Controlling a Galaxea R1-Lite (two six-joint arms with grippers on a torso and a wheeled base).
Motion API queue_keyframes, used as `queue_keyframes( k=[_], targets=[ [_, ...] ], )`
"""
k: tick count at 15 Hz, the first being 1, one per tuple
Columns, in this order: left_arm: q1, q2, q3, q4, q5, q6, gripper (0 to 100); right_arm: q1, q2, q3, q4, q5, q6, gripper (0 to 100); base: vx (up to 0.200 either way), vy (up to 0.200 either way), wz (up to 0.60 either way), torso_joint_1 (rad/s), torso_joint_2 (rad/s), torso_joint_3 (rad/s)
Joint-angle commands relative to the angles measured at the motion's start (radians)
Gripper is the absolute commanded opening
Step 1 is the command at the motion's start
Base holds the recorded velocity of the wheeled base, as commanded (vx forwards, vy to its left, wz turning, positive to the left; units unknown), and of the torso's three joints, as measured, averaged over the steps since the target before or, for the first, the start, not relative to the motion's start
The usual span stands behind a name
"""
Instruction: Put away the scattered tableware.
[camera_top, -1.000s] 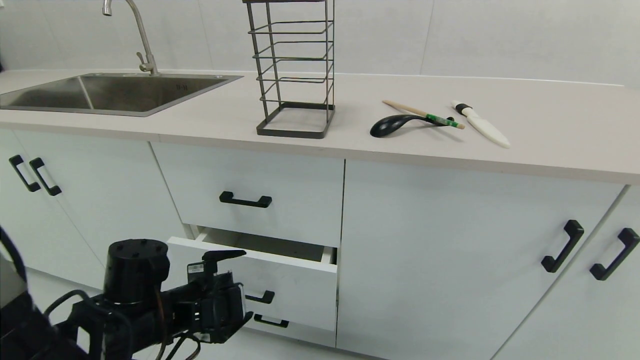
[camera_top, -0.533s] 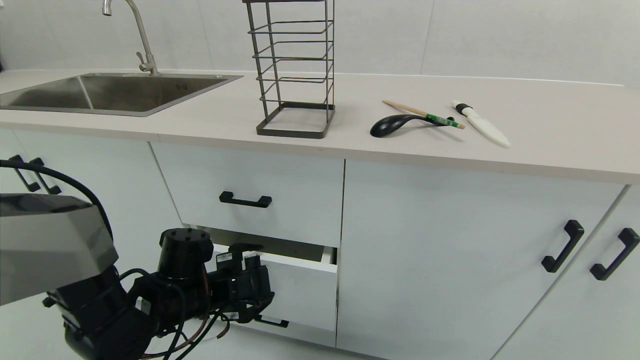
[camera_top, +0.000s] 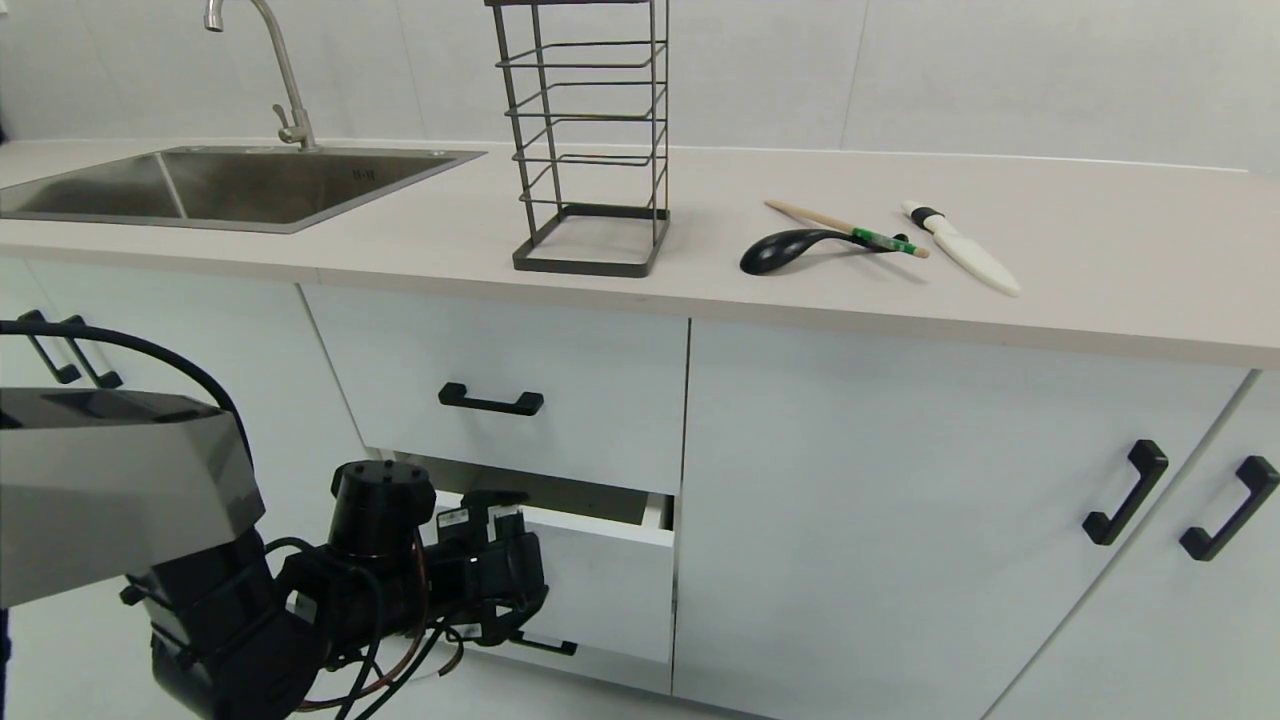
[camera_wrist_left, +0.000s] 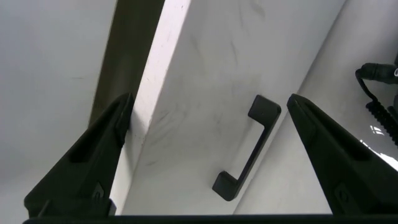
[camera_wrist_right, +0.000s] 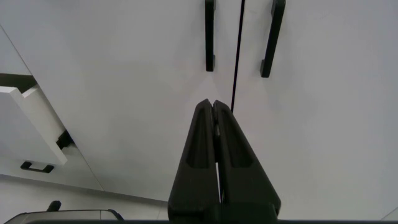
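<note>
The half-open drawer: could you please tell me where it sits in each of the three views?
Head view: the drawer is low, left of centre, under the shut drawer.
Left wrist view: the drawer is framed by the open left hand.
Right wrist view: the drawer juts out beside the cabinet door.
Shared landmark: the dark gap behind its front panel.

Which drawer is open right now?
The second drawer down, directly under the top drawer. Its front stands out from the cabinet, with a dark gap above it. The top drawer sits flush and shut.
</note>
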Motion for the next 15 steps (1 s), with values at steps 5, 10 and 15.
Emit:
queue_keyframes(
  k=[5, 10, 15],
  targets=[
    [-0.021, -0.081, 0.118, 0.004, 0.0, 0.003, 100, 0.0, 0.002, 0.0, 0.001, 0.0, 0.0, 0, 0.0, 0.0, 0.0, 0.0, 0.0, 0.0],
    [-0.102, -0.305, 0.336, 0.005, 0.005, -0.003, 100, 0.0, 0.002, 0.0, 0.001, 0.0, 0.0, 0, 0.0, 0.0, 0.0, 0.0, 0.0, 0.0],
    [-0.116, -0.36, 0.35, 0.013, 0.005, -0.009, 100, 0.0, 0.002, 0.0, 0.001, 0.0, -0.002, 0, 0.0, 0.0, 0.0, 0.0, 0.0, 0.0]
  ],
)
